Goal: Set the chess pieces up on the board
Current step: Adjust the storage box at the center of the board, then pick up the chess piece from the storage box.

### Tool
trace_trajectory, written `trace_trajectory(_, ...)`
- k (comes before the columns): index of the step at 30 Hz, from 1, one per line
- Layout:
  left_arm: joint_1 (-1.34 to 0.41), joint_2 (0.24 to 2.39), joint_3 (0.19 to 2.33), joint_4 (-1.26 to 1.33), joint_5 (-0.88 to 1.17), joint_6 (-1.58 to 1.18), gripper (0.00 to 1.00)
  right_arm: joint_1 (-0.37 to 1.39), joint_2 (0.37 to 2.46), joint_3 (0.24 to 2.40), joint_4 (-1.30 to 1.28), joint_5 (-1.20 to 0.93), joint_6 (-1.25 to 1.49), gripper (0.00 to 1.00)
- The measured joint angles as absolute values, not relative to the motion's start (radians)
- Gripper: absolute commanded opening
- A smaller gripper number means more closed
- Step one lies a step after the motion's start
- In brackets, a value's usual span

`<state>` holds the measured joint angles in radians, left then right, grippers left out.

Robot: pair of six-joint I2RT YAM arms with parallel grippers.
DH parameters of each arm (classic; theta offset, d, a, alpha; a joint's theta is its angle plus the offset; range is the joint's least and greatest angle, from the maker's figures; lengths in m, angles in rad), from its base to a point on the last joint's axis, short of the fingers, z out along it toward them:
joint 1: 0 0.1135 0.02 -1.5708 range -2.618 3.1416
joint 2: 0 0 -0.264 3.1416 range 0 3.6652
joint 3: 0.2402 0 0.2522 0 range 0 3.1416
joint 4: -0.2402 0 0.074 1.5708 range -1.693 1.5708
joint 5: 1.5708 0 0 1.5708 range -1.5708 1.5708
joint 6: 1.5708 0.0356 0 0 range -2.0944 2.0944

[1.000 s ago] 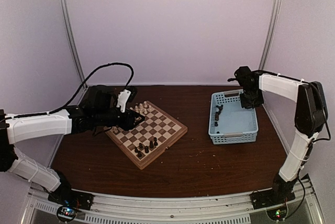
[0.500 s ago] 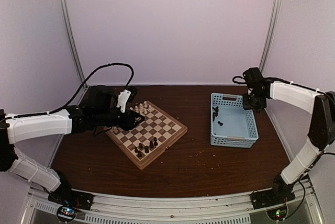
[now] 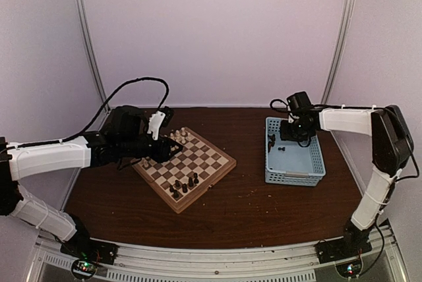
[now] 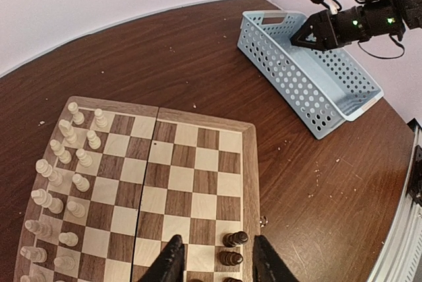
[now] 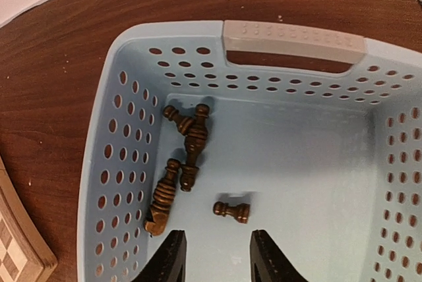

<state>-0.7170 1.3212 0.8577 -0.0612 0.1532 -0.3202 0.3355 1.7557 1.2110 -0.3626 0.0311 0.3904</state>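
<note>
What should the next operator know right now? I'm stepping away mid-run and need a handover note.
Left gripper: open, empty, over the board.
Right gripper: open, empty, above the basket.
Done: cream pieces stand in two rows along one side; a few dark pieces stand on the opposite side.
Left: the loose dark pieces lying in the basket need moving to the board.

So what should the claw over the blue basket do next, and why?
Probably lower the right claw onto the small dark brown wooden pawn and close. The claw is open and empty, and the pawn lies on its side just ahead of it in the light blue plastic basket, apart from the other pieces.
</note>
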Motion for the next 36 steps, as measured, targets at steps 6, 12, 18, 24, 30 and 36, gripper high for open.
trace_trajectory(6,-0.717,1.320,0.858,-0.067,0.149,-0.320,0.36,0.336,1.895,1.260,-0.303,-0.009,0.422,0.42)
trace_trajectory(12,-0.717,1.316,0.858,-0.076,0.132,-0.315,0.36,0.337,1.971,1.358,-0.361,0.007,0.369,0.43)
trace_trajectory(18,-0.717,1.316,0.858,-0.076,0.131,-0.308,0.36,0.337,1.975,1.368,-0.379,0.027,0.365,0.37)
trace_trajectory(24,-0.717,1.316,0.858,-0.076,0.130,-0.305,0.36,0.336,1.979,1.368,-0.371,0.042,0.393,0.26)
trace_trajectory(30,-0.717,1.316,0.858,-0.076,0.123,-0.305,0.36,0.335,2.028,1.391,-0.367,0.054,0.390,0.25)
trace_trajectory(36,-0.717,1.316,0.858,-0.076,0.116,-0.304,0.36,0.334,2.071,1.396,-0.363,0.062,0.388,0.25)
